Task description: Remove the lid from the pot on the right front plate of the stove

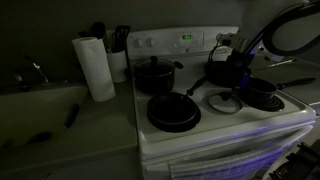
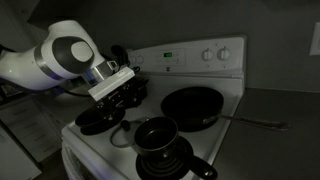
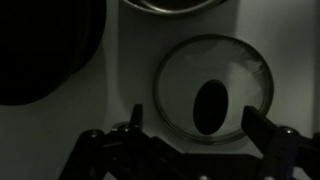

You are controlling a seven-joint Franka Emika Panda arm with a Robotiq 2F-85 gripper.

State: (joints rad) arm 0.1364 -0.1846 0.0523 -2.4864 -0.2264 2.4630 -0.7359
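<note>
Wrist view looks down between the two spread fingers (image 3: 137,125) of the pincer (image 3: 192,118), which stands wide open and grips nothing. Just past the fingertips the lid (image 3: 213,85) lies flat on the bare white tabletop (image 3: 125,60). Its pale rim is whole, a dark oval knob (image 3: 210,106) sits near its middle, and the white surface shows through the glass. One finger stands at each side of the lid; whether either touches it I cannot tell. A dark vessel (image 3: 45,50) fills the side of this view beside the lid, and a shiny rim (image 3: 180,5) shows beyond it.

In an exterior view the stove (image 1: 215,140) is seen from its front. Toward the left front corner of the tabletop sits a wide black frying pan (image 1: 173,112). The lid rests near the front edge, between that pan and the pot (image 1: 262,95), just beside the pot and not on it. The pot stands uncovered by the right front corner. The pincer hangs above the lid, apart from the pot. Farther back, a taller two-handled pot (image 1: 155,75) stands near the left back corner. Behind it rises the back panel (image 1: 185,42) with its small green display. A paper towel roll (image 1: 95,68) stands past the left edge. In both exterior views the scene is dim, and the white arm (image 2: 60,55) reaches down to the pincer low over the tabletop.
</note>
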